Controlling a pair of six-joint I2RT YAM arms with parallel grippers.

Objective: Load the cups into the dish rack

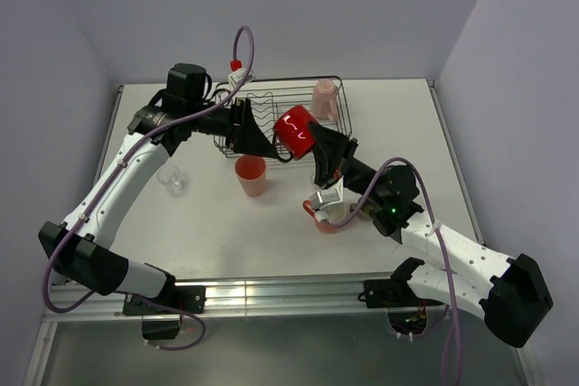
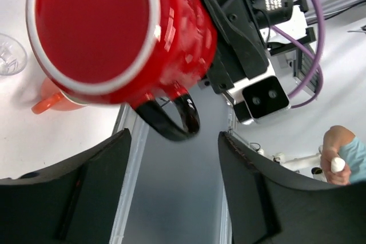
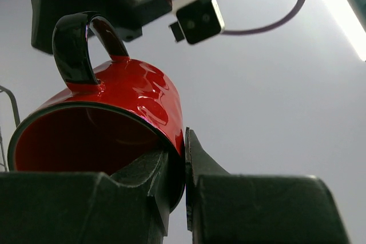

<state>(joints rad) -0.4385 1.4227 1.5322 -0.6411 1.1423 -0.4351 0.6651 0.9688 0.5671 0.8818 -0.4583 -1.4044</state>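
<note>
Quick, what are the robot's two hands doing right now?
Left hand: open, holding nothing, right by the red mug.
Right hand: closed on the red mug's rim.

White table [image 1: 226, 237], aluminium front rail [image 1: 271, 295]

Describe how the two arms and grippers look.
The left arm and right arm have white shells and black joints. A purple cable runs along each. The left gripper and right gripper are black with wedge-shaped fingers. A green light glows on the right arm.
</note>
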